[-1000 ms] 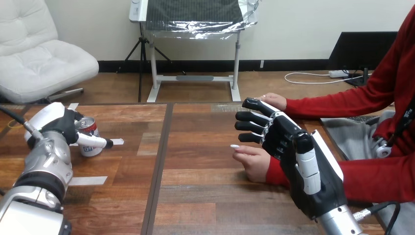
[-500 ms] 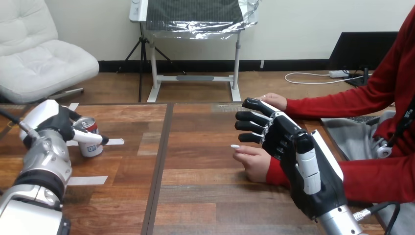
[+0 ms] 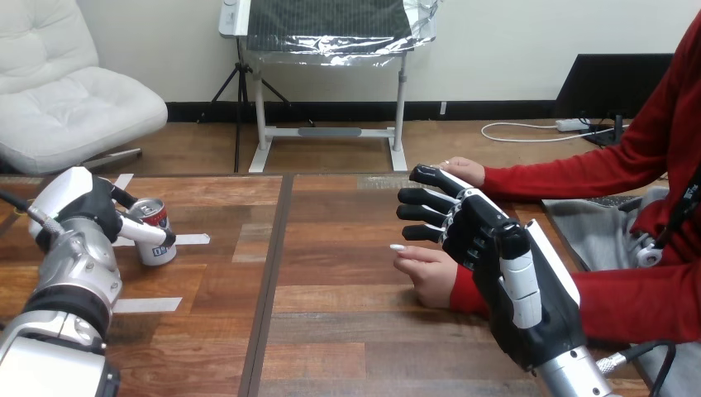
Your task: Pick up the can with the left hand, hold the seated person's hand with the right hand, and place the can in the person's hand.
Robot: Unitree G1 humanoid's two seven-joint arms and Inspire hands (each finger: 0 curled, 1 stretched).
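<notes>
A small red-and-white can stands upright on the wooden table at the far left. My left hand sits just left of it, half open, with the thumb stretched across the can's front and the fingers reaching behind it. Whether they press on the can I cannot tell. The person's hand rests on the table right of centre, loosely curled. My right hand hovers open beside and over its wrist, fingers straight and pointing left, not curled round it.
The person's other hand lies on the table farther back, behind my right fingers. White tape strips mark the table near the can. A dark seam runs down the tabletop between the can and the person's hand.
My left hand has closed partway. The right hand and the person's hands have stayed put.
</notes>
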